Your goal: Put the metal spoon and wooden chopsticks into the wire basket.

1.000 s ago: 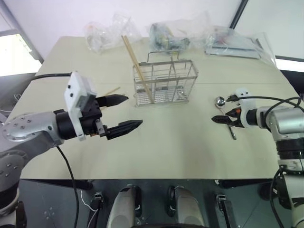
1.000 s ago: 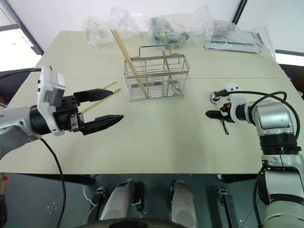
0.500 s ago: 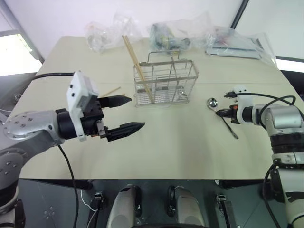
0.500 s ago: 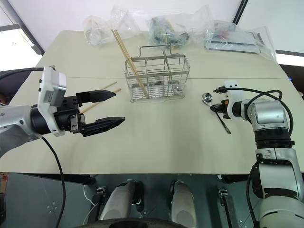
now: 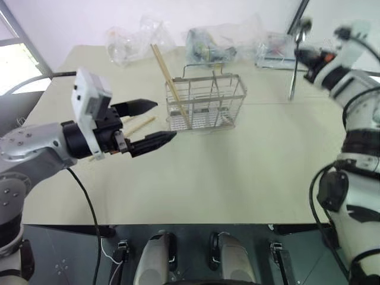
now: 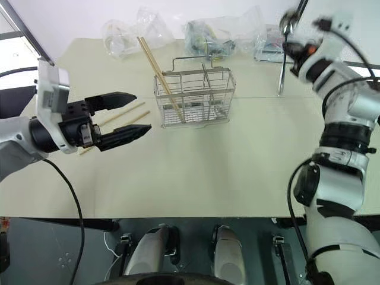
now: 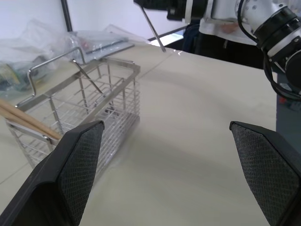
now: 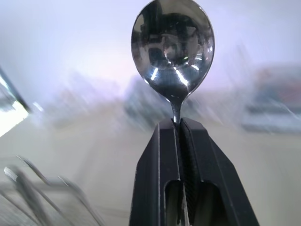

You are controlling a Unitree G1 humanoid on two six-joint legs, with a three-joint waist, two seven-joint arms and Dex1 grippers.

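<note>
The right gripper (image 8: pixel 178 123) is clamped on the neck of the metal spoon (image 8: pixel 172 47), held high above the table's (image 5: pixel 237 172) far right edge, bowl up. The wire basket (image 5: pixel 205 102) stands mid-table toward the far edge with two of the wooden chopsticks (image 5: pixel 171 84) leaning in its left end; two more lie on the table left of it. The left gripper (image 5: pixel 147 124) hovers near those, fingers spread wide and empty.

Bare table (image 5: pixel 237 172) is lying open in front of the basket (image 5: pixel 206 102). Its handle and two leaning chopsticks (image 5: pixel 171 84) are crowding the top opening.
</note>
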